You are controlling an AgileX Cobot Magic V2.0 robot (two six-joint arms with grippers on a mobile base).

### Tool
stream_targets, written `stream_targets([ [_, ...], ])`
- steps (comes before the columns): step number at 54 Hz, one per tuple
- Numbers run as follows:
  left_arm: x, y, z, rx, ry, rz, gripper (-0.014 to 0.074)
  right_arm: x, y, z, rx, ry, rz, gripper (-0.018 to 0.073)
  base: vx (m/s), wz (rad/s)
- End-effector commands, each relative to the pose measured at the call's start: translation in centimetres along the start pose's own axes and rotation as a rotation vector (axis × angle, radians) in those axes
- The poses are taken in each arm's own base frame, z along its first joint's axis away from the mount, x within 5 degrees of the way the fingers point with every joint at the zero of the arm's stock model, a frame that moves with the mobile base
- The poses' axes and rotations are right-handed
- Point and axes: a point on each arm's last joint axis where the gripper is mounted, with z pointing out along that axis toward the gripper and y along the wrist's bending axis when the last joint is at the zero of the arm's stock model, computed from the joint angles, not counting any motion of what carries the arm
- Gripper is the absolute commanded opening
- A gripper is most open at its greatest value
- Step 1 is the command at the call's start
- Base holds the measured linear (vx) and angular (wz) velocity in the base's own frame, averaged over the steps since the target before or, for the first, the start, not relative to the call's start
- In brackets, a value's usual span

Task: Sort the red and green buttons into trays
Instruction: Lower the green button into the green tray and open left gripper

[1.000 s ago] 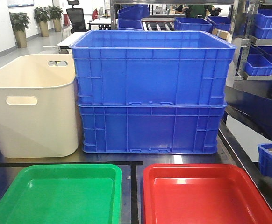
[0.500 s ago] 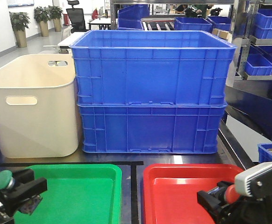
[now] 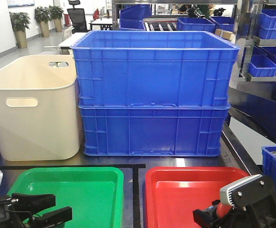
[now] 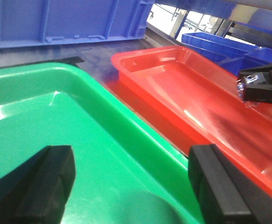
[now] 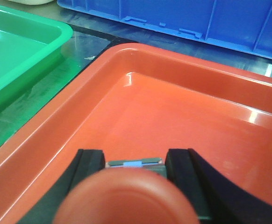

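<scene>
The right pincer (image 5: 129, 163) pinches the dark red button (image 5: 124, 196), a smooth domed cap, just above the glossy red tray (image 5: 182, 121). The left pincer (image 3: 45, 209) hangs spread over the shiny green tray (image 3: 81, 190); half a second ago it held a green button, which is now below the open fingers. Beyond both pincers on the dark bench (image 3: 133, 164) stand two stacked ribbed blue crates (image 3: 152, 95), with a smooth cream tub (image 3: 33, 109) to their left.

Green button visible at green tray (image 4: 140, 158); my right claw (image 5: 135, 163) blurred behind red button (image 5: 124, 198), bottom-cropped.
</scene>
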Motion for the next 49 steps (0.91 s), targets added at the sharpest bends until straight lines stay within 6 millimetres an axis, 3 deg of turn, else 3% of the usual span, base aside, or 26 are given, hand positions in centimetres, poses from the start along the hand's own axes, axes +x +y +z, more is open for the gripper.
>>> stream_targets([
  [1, -2.2, -1.0, -0.2, 0.058, -0.129, 0.005, 0.0635, -2.0, 0.4, -0.5, -0.039, -0.122, -0.008, 0.0438, 0.00, 0.00],
  [8, -3.2, -1.3, -0.5, 0.089, -0.231, -0.034, 0.0624, -2.1, 0.4, -0.5, -0.044, -0.133, -0.008, 0.0569, 0.00, 0.00],
  [14, -3.9, -1.9, -0.9, 0.107, -0.284, -0.033, 0.0617, -2.4, 0.5, -0.9, -0.043, -0.150, -0.008, 0.0610, 0.00, 0.00],
  [31, -6.0, -5.1, -3.2, 0.142, -0.372, 0.092, 0.0566, -4.3, 0.7, -4.0, -0.036, -0.278, -0.023, 0.0548, 0.00, 0.00],
  [49, -7.5, -8.8, -5.8, 0.185, -0.460, 0.228, 0.0554, -4.3, 0.7, -4.1, -0.035, -0.278, -0.024, 0.0468, 0.00, 0.00],
])
